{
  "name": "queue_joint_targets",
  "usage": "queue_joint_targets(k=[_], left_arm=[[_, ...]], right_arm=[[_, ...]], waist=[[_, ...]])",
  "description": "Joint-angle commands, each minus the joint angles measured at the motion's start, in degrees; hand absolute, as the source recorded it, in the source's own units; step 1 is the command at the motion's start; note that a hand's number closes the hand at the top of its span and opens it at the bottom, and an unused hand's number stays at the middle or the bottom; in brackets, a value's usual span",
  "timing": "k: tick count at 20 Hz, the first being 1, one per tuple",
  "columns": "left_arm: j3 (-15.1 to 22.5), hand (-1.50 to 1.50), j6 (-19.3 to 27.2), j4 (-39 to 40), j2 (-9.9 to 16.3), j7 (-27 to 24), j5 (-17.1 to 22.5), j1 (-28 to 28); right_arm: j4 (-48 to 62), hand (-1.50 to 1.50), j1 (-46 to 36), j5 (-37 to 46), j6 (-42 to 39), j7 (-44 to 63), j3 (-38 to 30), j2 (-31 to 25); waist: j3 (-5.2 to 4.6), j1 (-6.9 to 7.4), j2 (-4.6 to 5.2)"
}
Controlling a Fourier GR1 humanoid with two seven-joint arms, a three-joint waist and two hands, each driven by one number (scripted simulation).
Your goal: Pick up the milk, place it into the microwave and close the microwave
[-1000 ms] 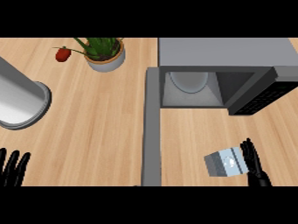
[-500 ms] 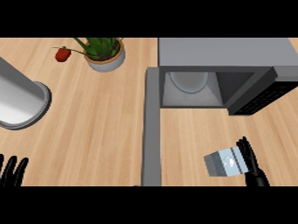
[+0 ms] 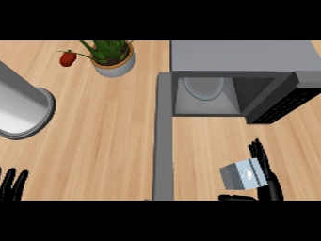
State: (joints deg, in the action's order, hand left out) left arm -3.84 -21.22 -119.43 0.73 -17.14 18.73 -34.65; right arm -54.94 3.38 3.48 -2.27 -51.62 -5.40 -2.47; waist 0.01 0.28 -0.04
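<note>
The milk [image 3: 242, 175] is a small grey-white carton standing on the wooden counter at the lower right. My right hand [image 3: 268, 176] is against its right side, fingers straight and pointing up, thumb low beneath the carton. The microwave [image 3: 250, 75] sits at the upper right with its cavity showing and a white turntable plate [image 3: 204, 88] inside. Its open door [image 3: 164, 136] sticks out toward me as a grey strip left of the carton. My left hand [image 3: 2, 184] rests open at the lower left edge, fingers up.
A large white cylinder [image 3: 8, 104] stands on a round grey base at the left. A potted green plant [image 3: 111, 58] and a small red fruit [image 3: 68, 58] sit at the back. The microwave's dark control panel [image 3: 288, 101] faces the right side.
None of the objects moved. My left hand has slid slightly lower at the view's lower left; the right hand stays beside the carton.
</note>
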Motion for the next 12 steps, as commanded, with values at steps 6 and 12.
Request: queue_joint_targets(k=[6,12], left_arm=[[-1.0,-1.5,-2.4,4.5,-0.2,-2.5,-0.1,1.4],[-2.1,-1.5,-3.4,3.4,0.0,-2.6,0.8,-0.6]], right_arm=[[7.7,1.5,-9.5,3.8,10.3,-1.0,-1.4,-0.1],[10.5,1.5,-11.4,2.4,14.4,-3.7,-3.6,1.4]], waist=[[0.0,0.08,0.04],[0.0,0.08,0.02]])
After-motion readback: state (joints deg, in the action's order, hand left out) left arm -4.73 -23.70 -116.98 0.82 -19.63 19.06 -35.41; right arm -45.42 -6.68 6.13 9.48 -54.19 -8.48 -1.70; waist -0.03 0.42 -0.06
